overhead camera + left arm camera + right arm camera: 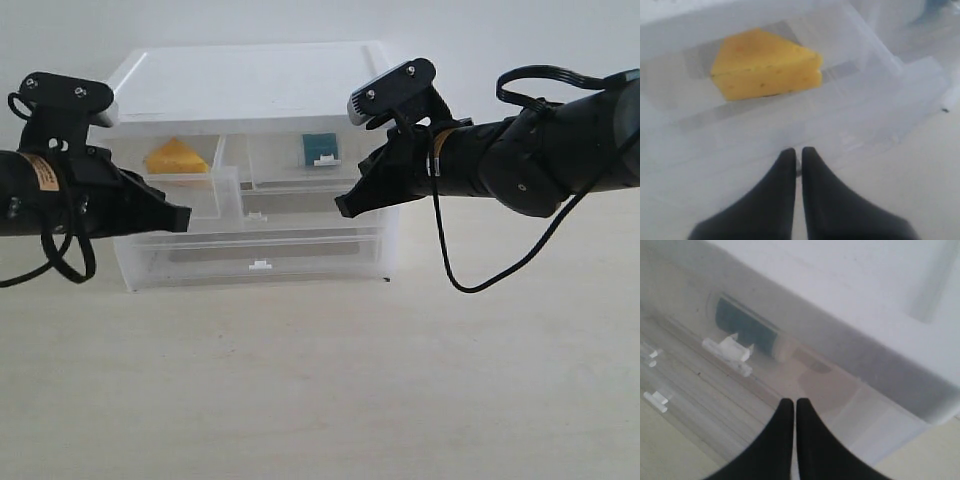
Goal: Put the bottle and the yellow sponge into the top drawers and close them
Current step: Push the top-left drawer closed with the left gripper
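The yellow sponge (178, 157) (765, 65) lies inside the left top drawer (205, 195), which stands pulled out from the cabinet. My left gripper (182, 216) (796, 152) is shut, with its tips against that drawer's front wall (850, 130); the drawer's handle is hidden behind them. The bottle (321, 149) (747, 330) shows as a dark label through the translucent front of the right top drawer (320, 175), which looks pushed in. My right gripper (346, 206) (795, 402) is shut and empty, just in front of that drawer, beside its white tab handle (727, 347).
The white cabinet (250, 80) stands at the back of a pale table (320, 380). Below the top drawers are two full-width drawers with white tabs (257, 215) (260, 265). A black cable (450, 270) hangs under the right arm.
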